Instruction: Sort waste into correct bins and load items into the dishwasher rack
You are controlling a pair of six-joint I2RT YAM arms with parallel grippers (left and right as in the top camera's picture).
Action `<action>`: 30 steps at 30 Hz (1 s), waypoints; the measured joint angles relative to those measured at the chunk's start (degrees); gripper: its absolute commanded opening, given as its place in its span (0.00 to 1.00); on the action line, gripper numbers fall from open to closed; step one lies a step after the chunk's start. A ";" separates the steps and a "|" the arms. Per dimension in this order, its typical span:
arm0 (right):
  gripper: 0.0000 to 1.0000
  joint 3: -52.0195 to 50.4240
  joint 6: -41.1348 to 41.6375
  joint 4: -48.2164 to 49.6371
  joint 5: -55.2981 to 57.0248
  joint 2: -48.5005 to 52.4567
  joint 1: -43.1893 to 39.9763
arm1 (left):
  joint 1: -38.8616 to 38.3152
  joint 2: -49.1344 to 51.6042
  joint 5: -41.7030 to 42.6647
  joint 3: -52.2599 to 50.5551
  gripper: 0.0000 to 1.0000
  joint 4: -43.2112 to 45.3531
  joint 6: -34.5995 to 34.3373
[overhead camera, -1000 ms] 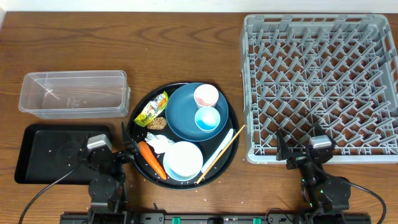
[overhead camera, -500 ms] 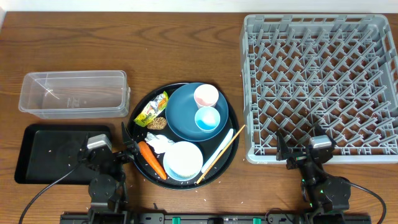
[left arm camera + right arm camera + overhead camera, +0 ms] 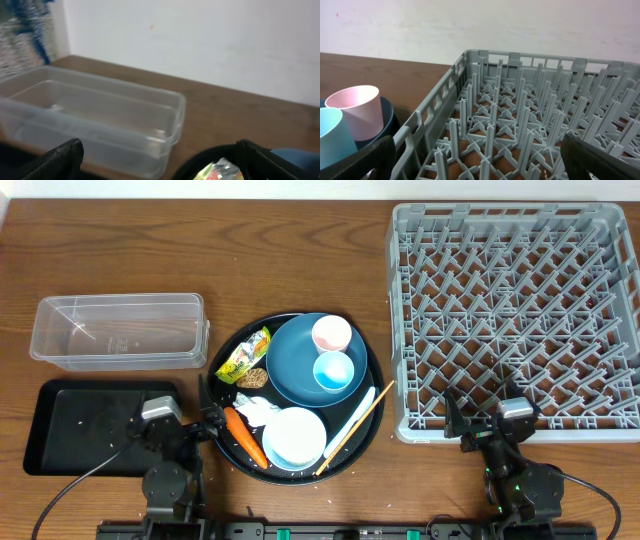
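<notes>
On the round black tray [image 3: 372,395] lie the waste and the items: snack wrapper [image 3: 245,356], brown lump [image 3: 256,378], white tissue [image 3: 255,409], carrot [image 3: 243,436], dark-blue plate [image 3: 296,365] carrying a pink cup [image 3: 331,334] and a light-blue cup [image 3: 333,370], pale-blue bowl [image 3: 295,437], chopsticks [image 3: 362,418] and white utensil [image 3: 345,430]. The clear tub [image 3: 120,330] and black tray [image 3: 85,425] are at the left, the grey dishwasher rack [image 3: 515,315] at the right. My left gripper [image 3: 170,418] is open beside the carrot. My right gripper [image 3: 490,420] is open at the rack's front wall. Neither holds anything.
The left wrist view shows the clear tub [image 3: 95,117] ahead on the left and the wrapper [image 3: 220,171] at the bottom. The right wrist view looks over the rack's pegs [image 3: 520,115], with the pink cup [image 3: 360,112] at the left. A white wall stands behind the table.
</notes>
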 measured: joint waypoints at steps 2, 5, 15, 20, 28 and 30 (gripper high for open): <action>0.99 0.00 0.00 0.00 0.00 0.00 0.00 | 0.00 0.00 0.90 -0.02 0.98 0.66 -0.35; 0.99 0.00 0.00 0.00 0.00 0.00 0.00 | 0.02 0.00 3.89 -0.26 0.98 3.19 -0.79; 0.99 0.00 -0.02 0.02 0.00 0.00 0.00 | 0.00 0.11 18.29 3.10 0.98 1.57 -6.23; 0.99 0.00 0.00 -0.02 -0.02 0.00 0.00 | 0.00 3.15 19.98 17.55 0.98 -11.02 -8.74; 0.99 0.00 -0.02 0.04 0.00 0.02 0.00 | 0.00 22.34 20.52 48.00 0.98 -39.17 -9.97; 0.99 0.00 0.00 0.02 0.00 0.02 0.00 | 0.00 29.05 21.31 55.69 0.98 -45.97 -10.01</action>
